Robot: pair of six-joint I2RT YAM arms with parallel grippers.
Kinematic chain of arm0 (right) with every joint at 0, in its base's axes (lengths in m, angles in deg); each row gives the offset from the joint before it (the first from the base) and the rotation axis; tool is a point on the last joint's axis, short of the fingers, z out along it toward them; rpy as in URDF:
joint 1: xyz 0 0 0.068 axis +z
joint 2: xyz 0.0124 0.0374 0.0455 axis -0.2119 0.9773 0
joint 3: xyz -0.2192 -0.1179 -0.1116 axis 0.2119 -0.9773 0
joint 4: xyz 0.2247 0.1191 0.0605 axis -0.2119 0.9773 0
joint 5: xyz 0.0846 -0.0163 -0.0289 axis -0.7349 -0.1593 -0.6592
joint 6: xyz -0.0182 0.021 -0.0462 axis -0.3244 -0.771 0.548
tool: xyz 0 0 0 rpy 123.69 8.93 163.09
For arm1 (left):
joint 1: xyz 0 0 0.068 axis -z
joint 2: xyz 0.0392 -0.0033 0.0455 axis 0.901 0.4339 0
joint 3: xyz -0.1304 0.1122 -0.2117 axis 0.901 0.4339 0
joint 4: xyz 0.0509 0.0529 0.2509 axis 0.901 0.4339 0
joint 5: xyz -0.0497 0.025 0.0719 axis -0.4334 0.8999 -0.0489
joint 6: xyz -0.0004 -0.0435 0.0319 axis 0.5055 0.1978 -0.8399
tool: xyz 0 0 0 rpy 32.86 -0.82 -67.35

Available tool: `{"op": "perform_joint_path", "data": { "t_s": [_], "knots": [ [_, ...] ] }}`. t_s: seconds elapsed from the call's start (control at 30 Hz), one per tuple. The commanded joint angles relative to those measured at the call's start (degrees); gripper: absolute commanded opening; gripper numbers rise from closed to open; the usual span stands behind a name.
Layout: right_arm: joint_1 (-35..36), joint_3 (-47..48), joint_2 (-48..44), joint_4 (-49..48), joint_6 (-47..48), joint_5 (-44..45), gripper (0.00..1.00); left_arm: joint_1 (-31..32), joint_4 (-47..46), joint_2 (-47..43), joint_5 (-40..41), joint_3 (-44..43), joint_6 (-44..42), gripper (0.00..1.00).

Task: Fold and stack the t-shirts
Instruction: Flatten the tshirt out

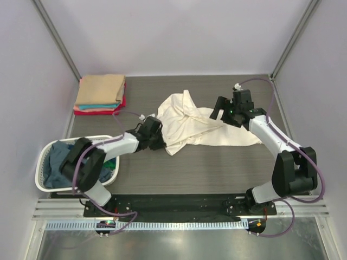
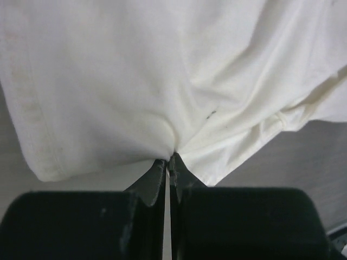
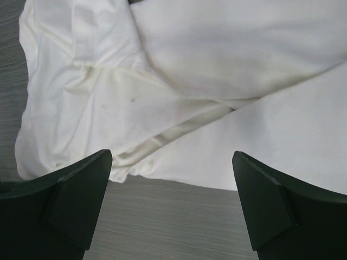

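A large cream-white t-shirt [image 1: 195, 124] lies crumpled on the dark table, and fills the left wrist view [image 2: 135, 81] and the right wrist view [image 3: 206, 70]. My left gripper [image 1: 159, 138] is shut on its near-left edge [image 2: 172, 151], the cloth bunching at the tips. My right gripper [image 1: 223, 112] is open and empty, well above the shirt's right side; its fingers [image 3: 87, 189] frame bare table and the shirt's edge. A folded stack with a tan shirt [image 1: 101, 88] over teal [image 1: 97, 106] and red [image 1: 81, 112] ones sits at the back left.
A white slatted laundry basket [image 1: 46, 187] at the near left holds a dusty-blue shirt [image 1: 57, 162] and a green one [image 1: 110, 163]. The left arm reaches over the basket's right rim. Grey walls and metal frame posts [image 1: 59, 43] bound the table.
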Motion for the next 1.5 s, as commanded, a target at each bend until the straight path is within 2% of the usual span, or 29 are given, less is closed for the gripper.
{"op": "perform_joint_path", "data": {
  "t_s": [0.0,0.13,0.23,0.27,0.33,0.37,0.4,0.47,0.57,0.6,0.67,0.7,0.73,0.77,0.8,0.9,1.1,1.13,1.17,1.23,1.33,1.37,1.47],
  "knots": [
    [-1.1,-2.0,-8.6,-0.9,-1.0,0.6,1.00,3.7,6.0,-14.1,5.5,5.7,1.8,0.00],
    [-1.7,-5.0,-13.5,-0.1,-1.4,-0.1,1.00,5.3,9.0,-24.9,8.7,13.2,4.1,0.00],
    [-1.7,-7.0,-15.4,0.7,-1.8,-1.6,1.00,5.3,9.5,-28.4,10.1,14.5,3.9,0.02],
    [-1.7,-7.8,-16.5,1.0,-1.8,-2.0,1.00,5.3,10.3,-28.7,10.4,14.3,3.4,0.17],
    [-1.7,-8.3,-18.2,1.9,-1.5,-2.7,1.00,5.3,10.7,-28.5,11.0,13.3,2.7,0.33],
    [-1.8,-8.6,-18.6,2.6,-1.4,-2.7,1.00,5.3,10.7,-27.6,11.3,13.0,2.6,0.63],
    [-1.7,-8.9,-19.2,2.9,-1.2,-2.5,0.99,5.3,10.7,-26.9,12.1,12.6,2.1,0.74],
    [-1.7,-9.3,-20.3,3.8,-0.5,-2.4,1.00,5.3,10.8,-24.0,12.4,10.6,1.5,0.87],
    [-1.7,-9.3,-21.1,5.0,0.5,-1.7,1.00,5.3,11.3,-18.9,13.0,8.4,1.3,0.90],
    [-1.7,-9.3,-21.4,5.2,0.5,-1.4,1.00,5.3,11.0,-17.5,13.1,8.0,1.3,0.90],
    [-1.8,-9.3,-21.7,5.9,0.5,1.7,1.00,5.3,9.8,-15.0,13.1,7.7,1.3,0.71],
    [-1.8,-9.3,-22.1,6.0,0.7,2.8,1.00,5.3,9.3,-13.2,12.9,7.6,1.2,0.57],
    [-2.0,-9.3,-22.1,6.0,1.0,3.9,1.00,5.3,8.8,-12.3,12.6,7.4,0.8,0.41],
    [-2.6,-9.1,-22.0,6.0,1.5,4.9,1.00,5.3,8.6,-11.7,11.7,7.1,0.5,0.05],
    [-3.0,-8.7,-21.3,6.2,1.6,7.7,1.00,5.4,8.9,-11.8,11.1,6.9,0.4,0.00],
    [-5.1,-7.6,-20.1,8.3,-0.9,14.3,1.00,5.9,12.1,-15.3,10.9,7.7,1.1,0.00],
    [-12.8,-8.5,-17.2,8.4,-4.0,17.4,1.00,8.5,25.3,-33.9,13.2,13.5,6.2,0.01],
    [-13.1,-8.5,-16.4,7.0,-4.1,17.4,1.00,8.6,27.5,-36.4,13.1,14.6,6.4,0.30],
    [-13.2,-8.5,-14.4,6.0,-4.0,17.4,1.00,8.6,28.6,-39.7,12.9,14.9,6.4,0.50],
    [-13.3,-5.9,-10.9,4.6,-4.1,16.6,1.00,8.6,31.6,-42.9,13.1,14.5,6.0,0.82],
    [-13.2,-1.5,-2.3,4.4,-3.4,11.7,0.98,8.6,35.2,-44.0,14.1,11.9,3.6,0.91],
    [-13.2,1.3,2.2,4.3,-3.1,11.3,0.97,8.6,35.8,-44.3,14.7,11.1,2.7,0.91],
    [-12.9,6.3,8.1,4.4,-2.0,13.5,0.95,8.6,38.6,-44.5,16.7,7.2,-1.6,0.92]
  ]
}}
